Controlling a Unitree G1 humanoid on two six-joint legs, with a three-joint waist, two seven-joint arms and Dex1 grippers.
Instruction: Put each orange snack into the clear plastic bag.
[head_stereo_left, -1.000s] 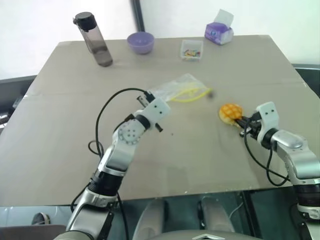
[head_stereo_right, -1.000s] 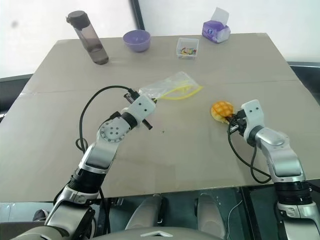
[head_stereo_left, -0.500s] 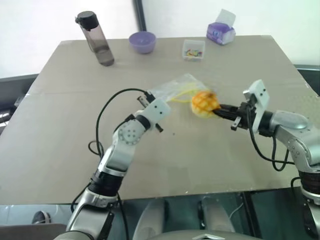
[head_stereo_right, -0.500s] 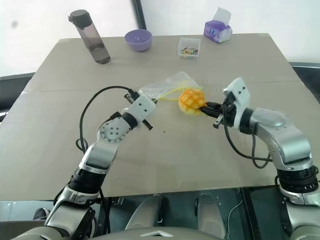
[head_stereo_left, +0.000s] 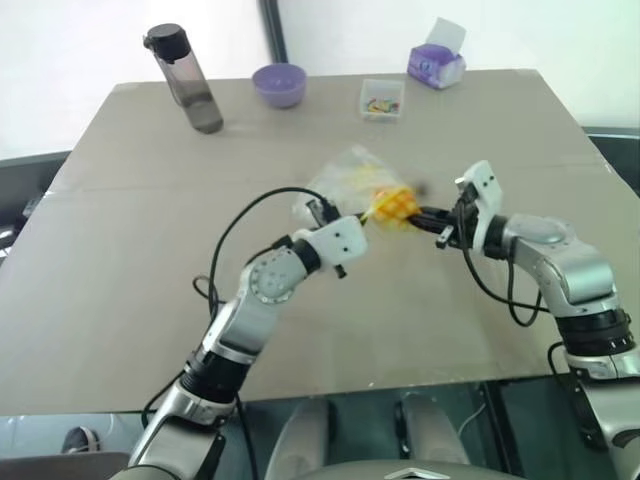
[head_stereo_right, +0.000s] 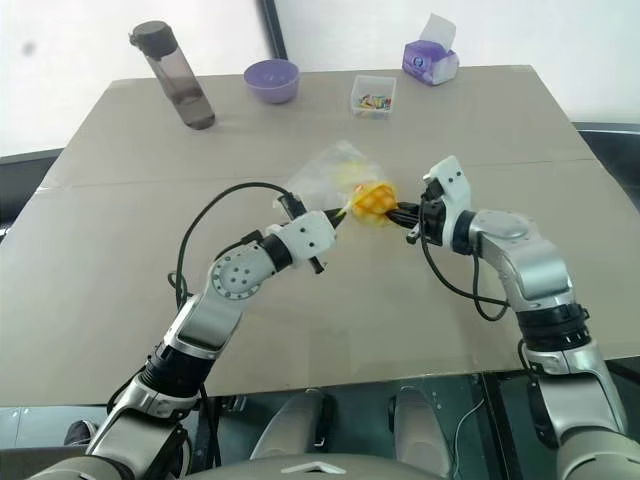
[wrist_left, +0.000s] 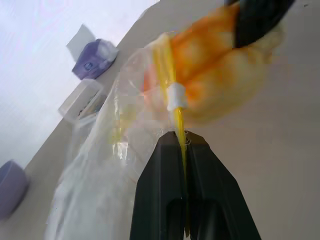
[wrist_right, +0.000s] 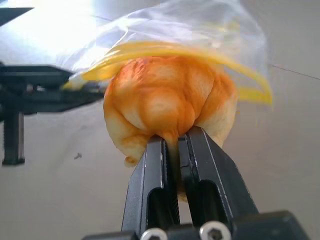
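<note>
Cardboard-brown tabletop (head_stereo_left: 150, 270) fills most of what we see, with a pale wall behind it at twelve o'clock and dark floor past its side edges. Along the far edge stand a smoky water bottle (head_stereo_left: 185, 80) at eleven o'clock, a purple bowl (head_stereo_left: 279, 84) beside it, a small clear box (head_stereo_left: 382, 99) of coloured bits at twelve, and a purple tissue pack (head_stereo_left: 437, 64) at one o'clock. Near the middle of the table our left gripper (head_stereo_left: 352, 222) is pinched together on the yellow strip of the clear plastic bag (head_stereo_left: 340, 175), lifting that edge. Our right gripper (head_stereo_left: 428, 214), reaching in from three o'clock, is clamped on the pale base of the orange snack (head_stereo_left: 396, 204), which sits right at the bag's mouth, touching the yellow strip. Whether the bun has passed inside the opening we cannot tell; in the wrist views the strip arcs over its top while crinkled film blurs behind it. The bag's far end is hazy against the table, and the left fingertips are covered by the bag's edge from the head views.
</note>
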